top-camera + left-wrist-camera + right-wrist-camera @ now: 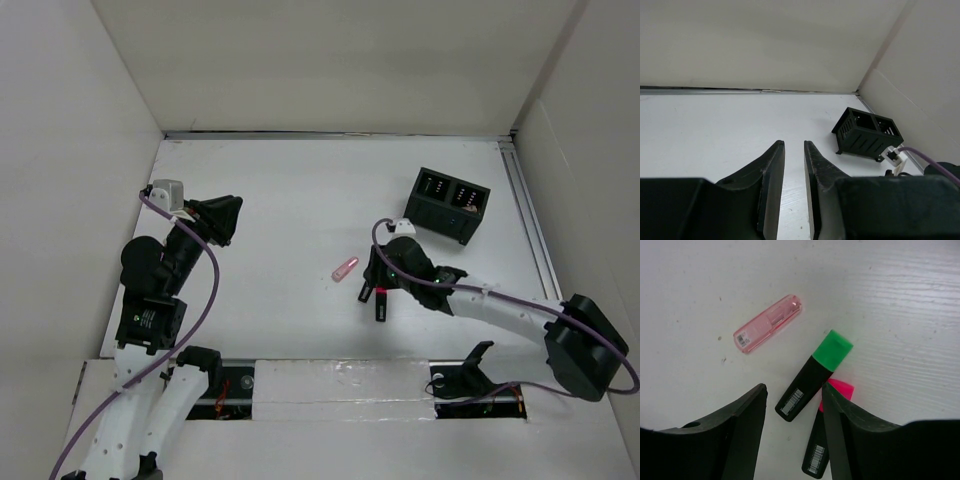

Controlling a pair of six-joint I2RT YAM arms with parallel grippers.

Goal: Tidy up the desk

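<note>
The white desk (pixel 280 200) holds a translucent pink highlighter (pixel 767 323) (pixel 345 268), lying flat. Close by lie a black marker with a green cap (pixel 814 375) and a black marker with a pink cap (pixel 817 450) (pixel 381 308). My right gripper (pixel 793 390) (pixel 378 285) hovers open just above these two. The green-capped marker's butt lies between the fingers, and the right finger covers part of the pink cap. My left gripper (pixel 793 143) (pixel 222 218) is raised at the left, its jaws drawn to a narrow slit with nothing in it.
A black slotted organizer box (pixel 449 203) (pixel 865 135) with two compartments stands at the back right of the desk. White walls border the desk on the left, back and right. A metal rail (pixel 530 220) runs along the right edge.
</note>
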